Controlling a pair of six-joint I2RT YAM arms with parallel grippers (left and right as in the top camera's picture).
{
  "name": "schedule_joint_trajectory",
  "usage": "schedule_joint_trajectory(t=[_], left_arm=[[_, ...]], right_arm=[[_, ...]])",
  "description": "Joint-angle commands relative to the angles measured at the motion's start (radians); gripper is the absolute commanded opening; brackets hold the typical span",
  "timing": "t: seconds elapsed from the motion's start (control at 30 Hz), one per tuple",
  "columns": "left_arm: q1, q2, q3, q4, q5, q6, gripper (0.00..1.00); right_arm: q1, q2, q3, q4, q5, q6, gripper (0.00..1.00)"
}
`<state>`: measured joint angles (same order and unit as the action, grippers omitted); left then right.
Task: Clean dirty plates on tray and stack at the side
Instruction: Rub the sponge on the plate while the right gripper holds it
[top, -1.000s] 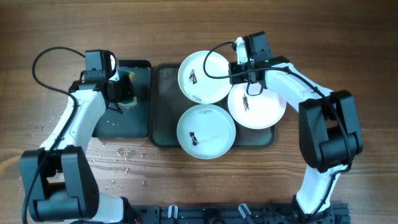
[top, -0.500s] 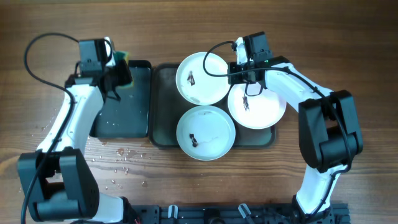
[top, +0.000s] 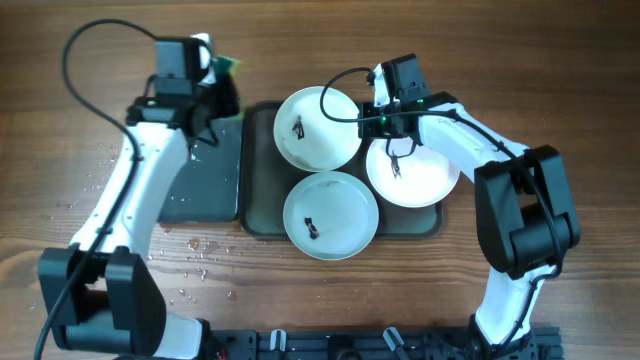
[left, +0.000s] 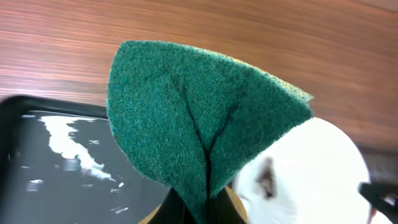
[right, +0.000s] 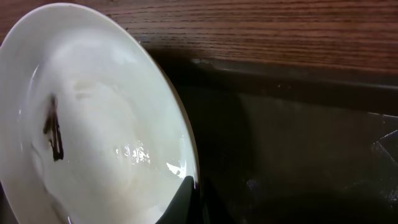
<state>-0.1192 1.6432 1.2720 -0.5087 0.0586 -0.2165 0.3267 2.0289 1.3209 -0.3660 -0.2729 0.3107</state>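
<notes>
Green sponge (left: 199, 118) is pinched in the left gripper (left: 200, 208); the right gripper (right: 189, 198) clamps the rim of the smudged plate (top: 318, 128) over the tray (top: 260, 170)'s far edge. Scrubbing should press lightly, against that hold.

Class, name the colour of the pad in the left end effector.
Dark green; the scouring pad shows best in the left wrist view.

Dark smudges mark the round white shallow plates (top: 331, 214); the folded scouring sponge (left: 199, 124) is deep green; the wooden tabletop (top: 450, 50) shows brown grain
</notes>
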Motion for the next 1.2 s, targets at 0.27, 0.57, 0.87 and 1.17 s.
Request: schedule_joint_trajectory(t=[0.27, 0.57, 0.87, 1.17], left_arm=[[-0.192, 0.110, 0.014, 0.011, 0.019, -0.150, 0.04], [-0.222, 0.208, 0.014, 0.075, 0.019, -0.211, 0.04], [-0.222, 0.259, 0.014, 0.079, -0.007, -0.211, 0.04], [-0.223, 0.276, 0.014, 0.082, -0.007, -0.211, 0.04]], right_arm=[[0.021, -0.024, -0.004, -0.001, -0.023, 0.037, 0.04], [0.029, -0.024, -0.005, -0.008, -0.020, 0.037, 0.04], [0.030, -0.024, -0.005, -0.048, -0.020, 0.037, 0.04], [0.048, -0.024, -0.005, -0.066, -0.019, 0.030, 0.04]])
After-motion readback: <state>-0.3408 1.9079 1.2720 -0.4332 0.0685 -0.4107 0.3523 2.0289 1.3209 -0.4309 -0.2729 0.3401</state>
